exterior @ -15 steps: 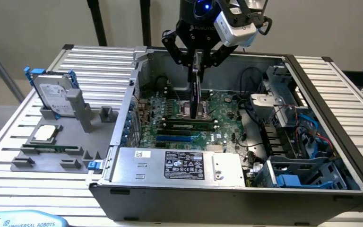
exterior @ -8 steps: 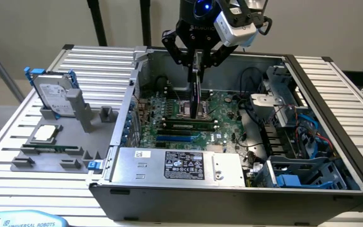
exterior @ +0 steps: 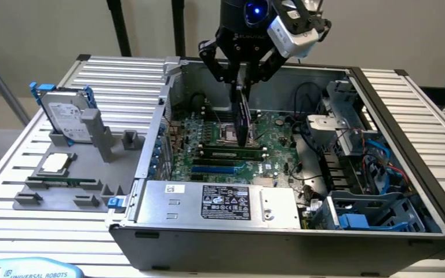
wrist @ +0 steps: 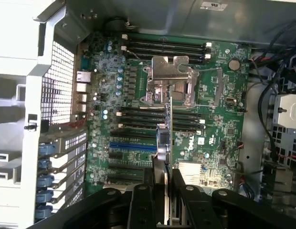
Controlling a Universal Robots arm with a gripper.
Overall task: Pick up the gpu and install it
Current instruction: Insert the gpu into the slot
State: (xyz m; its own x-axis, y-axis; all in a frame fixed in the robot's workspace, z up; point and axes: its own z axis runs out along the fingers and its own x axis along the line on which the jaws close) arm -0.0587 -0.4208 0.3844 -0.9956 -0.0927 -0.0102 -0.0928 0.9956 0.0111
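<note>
Standing at the exterior view's left, a silver hard drive [exterior: 65,113] in a blue frame is propped upright; rightward, the thin black gpu card [exterior: 243,119] is pinched edge-down by the black gripper [exterior: 243,80] over the green motherboard [exterior: 277,132], presumably to meet a slot.

You have even room light; glare whitens the case wall [wrist: 16,43] in the wrist view; the motherboard [exterior: 278,131] sits shaded.

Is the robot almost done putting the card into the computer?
Done: the gpu is picked up. In hand: the tool grips it edge-on, hanging over the motherboard inside the open case. Left: it does not look seated in a slot yet.
</note>
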